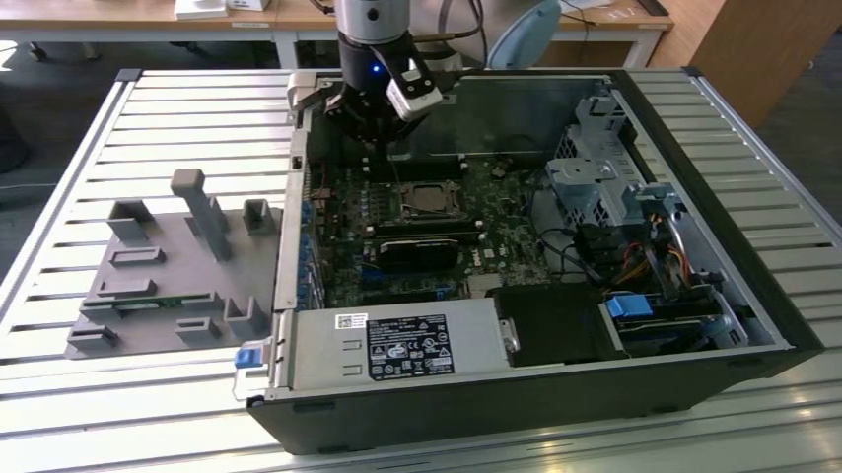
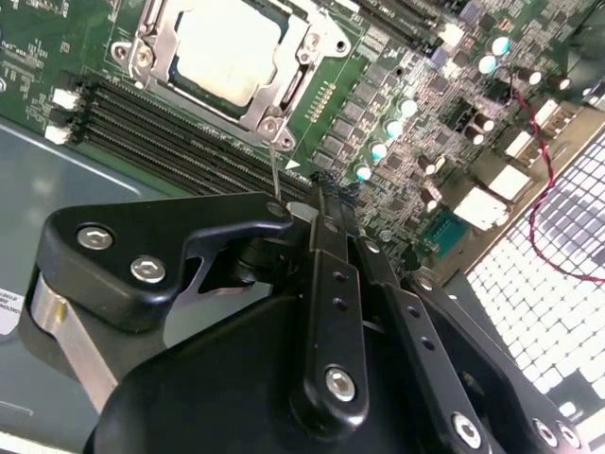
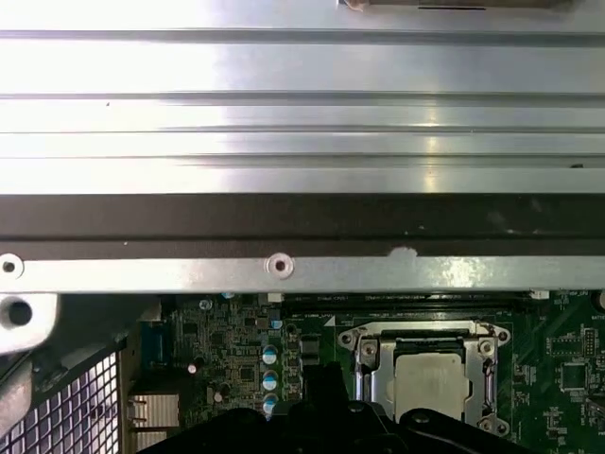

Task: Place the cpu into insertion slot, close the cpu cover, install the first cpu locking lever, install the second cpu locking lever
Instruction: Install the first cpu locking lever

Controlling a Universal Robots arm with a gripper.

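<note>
The cpu [image 2: 222,47] lies flat in the insertion slot [image 1: 424,200] on the green motherboard, its pale metal face up. The silver cpu cover [image 2: 295,68] lies down around it as a frame, with the chip showing through its window. A thin wire locking lever [image 2: 273,156] stands up from the socket's corner and ends beside my gripper's linkage, not between the fingers. My gripper [image 2: 329,189] hangs just off the socket's edge, black fingers pressed together with nothing in them. In the exterior view the gripper [image 1: 383,148] is above the board, just behind the socket. The first wrist view shows the cpu [image 3: 433,386] beside the gripper [image 3: 321,380].
The open computer case [image 1: 736,325] lies on a slatted metal table. Black memory slots [image 2: 161,128] run beside the socket. A drive cage [image 1: 593,177] and cables fill the exterior view's right, a power supply [image 1: 394,345] sits at the front, and a grey fixture tray [image 1: 172,276] lies to the left.
</note>
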